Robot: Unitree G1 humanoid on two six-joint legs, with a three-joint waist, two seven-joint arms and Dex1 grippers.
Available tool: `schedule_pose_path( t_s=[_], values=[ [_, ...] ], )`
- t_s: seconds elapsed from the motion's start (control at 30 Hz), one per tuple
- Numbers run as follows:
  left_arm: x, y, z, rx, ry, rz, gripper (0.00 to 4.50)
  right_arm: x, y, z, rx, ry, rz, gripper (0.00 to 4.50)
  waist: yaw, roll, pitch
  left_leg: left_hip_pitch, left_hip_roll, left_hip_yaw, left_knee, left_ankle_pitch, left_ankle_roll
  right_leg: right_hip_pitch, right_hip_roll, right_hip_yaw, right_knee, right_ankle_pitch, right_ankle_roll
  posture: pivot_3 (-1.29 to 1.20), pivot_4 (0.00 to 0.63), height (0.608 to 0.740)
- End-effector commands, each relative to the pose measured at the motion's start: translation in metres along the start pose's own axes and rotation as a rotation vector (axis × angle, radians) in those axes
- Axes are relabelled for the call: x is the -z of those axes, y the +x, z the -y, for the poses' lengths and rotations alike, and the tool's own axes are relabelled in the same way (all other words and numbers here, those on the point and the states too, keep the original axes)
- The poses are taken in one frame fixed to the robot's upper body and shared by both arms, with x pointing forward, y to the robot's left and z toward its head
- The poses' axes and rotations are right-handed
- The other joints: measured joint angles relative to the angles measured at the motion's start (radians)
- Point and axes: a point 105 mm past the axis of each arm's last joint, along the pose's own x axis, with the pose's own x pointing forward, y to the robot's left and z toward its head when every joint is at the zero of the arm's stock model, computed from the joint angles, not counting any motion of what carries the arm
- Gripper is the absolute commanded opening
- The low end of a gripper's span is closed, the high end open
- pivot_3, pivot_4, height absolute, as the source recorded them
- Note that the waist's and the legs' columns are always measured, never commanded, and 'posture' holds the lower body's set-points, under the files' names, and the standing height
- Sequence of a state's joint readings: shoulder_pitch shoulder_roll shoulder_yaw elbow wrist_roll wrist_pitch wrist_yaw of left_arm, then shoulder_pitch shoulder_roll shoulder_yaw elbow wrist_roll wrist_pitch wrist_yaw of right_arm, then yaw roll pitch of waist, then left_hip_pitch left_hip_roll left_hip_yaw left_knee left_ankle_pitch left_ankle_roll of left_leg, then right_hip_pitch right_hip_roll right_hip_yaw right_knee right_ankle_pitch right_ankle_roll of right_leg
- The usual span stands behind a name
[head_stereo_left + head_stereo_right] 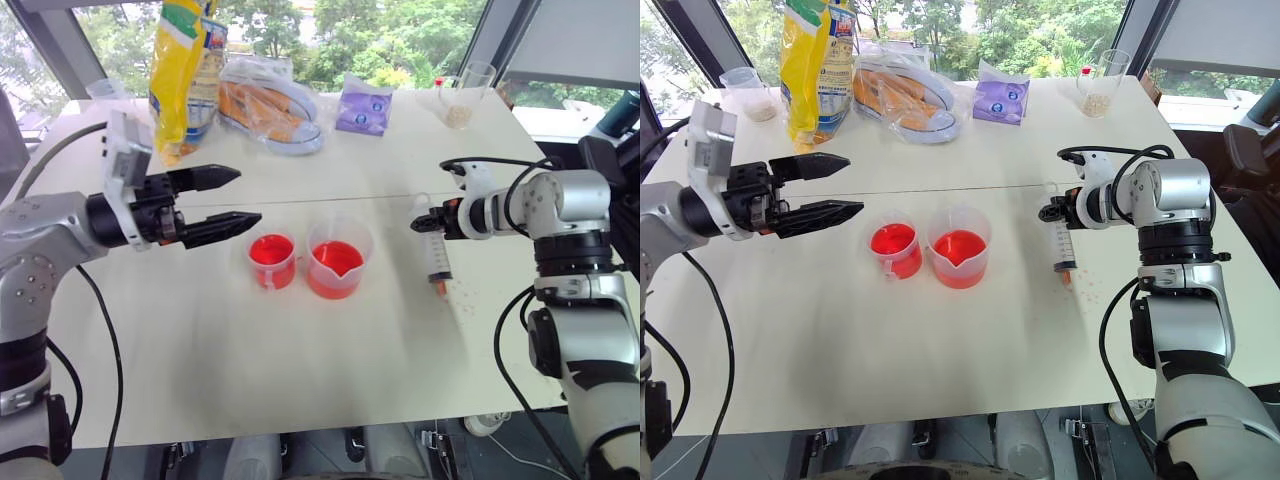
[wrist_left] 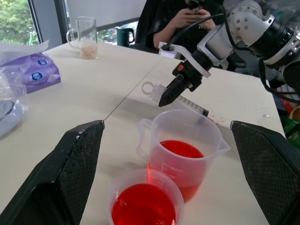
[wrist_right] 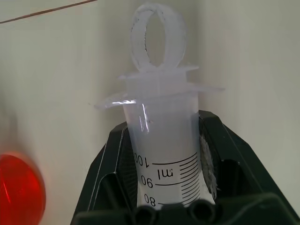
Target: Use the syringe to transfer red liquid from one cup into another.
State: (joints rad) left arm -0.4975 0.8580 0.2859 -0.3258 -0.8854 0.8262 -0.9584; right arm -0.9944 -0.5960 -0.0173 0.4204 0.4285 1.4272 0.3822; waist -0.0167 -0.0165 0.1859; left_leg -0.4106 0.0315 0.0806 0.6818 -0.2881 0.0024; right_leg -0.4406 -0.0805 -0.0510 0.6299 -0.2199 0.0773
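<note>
Two arms were up over the white table (image 1: pixel 330 400). Right gripper (image 1: pixel 432 222) angled down toward 10 o'clock, fingers pinched on the syringe (image 1: pixel 436 252) barrel near the plunger flange; orange tip touched the tabletop, plunger fully in. Left gripper (image 1: pixel 232 200) was level, pointing at 3 o'clock, fingers spread wide, holding nothing. Spouted beaker (image 1: pixel 338 258) and small cup (image 1: pixel 272 260) sat just beside each other between the grippers, cup at 9 o'clock of the beaker, both holding red liquid (image 1: pixel 336 262).

Head pair looking down over table (image 1: pixel 200 350), both sharing cups, wrist views close along fingers
</note>
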Motion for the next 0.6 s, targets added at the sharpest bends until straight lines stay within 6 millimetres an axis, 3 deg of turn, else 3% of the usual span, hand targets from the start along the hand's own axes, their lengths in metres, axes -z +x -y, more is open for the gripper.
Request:
schedule_pose_path(
  t_s=[0.03, 0.13, 0.3, 0.47, 0.6],
  values=[
    [-0.006, 0.003, 0.008, 0.035, 0.023, 0.009, 4.50, 0.003, 0.000, 0.010, 0.022, 0.025, 0.010, 2.80, 0.003, 0.000, 0.000, 0.000, 0.000, 0.000, 0.000, 0.000, 0.000, 0.000, 0.000, 0.000, 0.000, 0.000, 0.000, 0.00, 0.150, 0.740],
    [-0.006, 0.004, 0.011, 0.048, 0.014, 0.005, 4.50, -0.001, -0.005, 0.009, 0.013, 0.019, 0.030, 4.43, 0.003, 0.000, 0.000, 0.000, 0.000, 0.000, 0.000, 0.000, 0.000, 0.000, 0.000, 0.000, 0.000, 0.000, 0.000, 0.00, 0.150, 0.740],
    [-0.003, 0.002, 0.012, 0.046, 0.015, -0.023, 4.50, -0.016, -0.026, 0.000, -0.009, -0.129, 0.132, 4.48, 0.002, 0.000, 0.000, 0.000, 0.000, 0.000, 0.000, 0.000, 0.000, 0.000, 0.000, 0.000, 0.000, 0.000, 0.000, 0.00, 0.150, 0.740],
    [0.002, -0.010, 0.011, 0.024, 0.015, -0.072, 4.50, -0.029, -0.075, -0.030, -0.138, -0.424, 0.292, 4.48, 0.003, 0.000, 0.000, 0.000, 0.000, 0.000, 0.000, 0.000, 0.000, 0.000, 0.000, 0.000, 0.000, 0.000, 0.000, 0.00, 0.150, 0.740],
    [0.003, -0.017, 0.011, 0.010, 0.014, -0.093, 4.50, -0.018, -0.114, -0.061, -0.299, -0.647, 0.337, 4.48, 0.003, 0.000, 0.000, 0.000, 0.001, -0.001, 0.000, 0.000, 0.000, 0.000, 0.000, 0.000, -0.001, -0.001, 0.001, 0.00, 0.150, 0.740]
  ],
)
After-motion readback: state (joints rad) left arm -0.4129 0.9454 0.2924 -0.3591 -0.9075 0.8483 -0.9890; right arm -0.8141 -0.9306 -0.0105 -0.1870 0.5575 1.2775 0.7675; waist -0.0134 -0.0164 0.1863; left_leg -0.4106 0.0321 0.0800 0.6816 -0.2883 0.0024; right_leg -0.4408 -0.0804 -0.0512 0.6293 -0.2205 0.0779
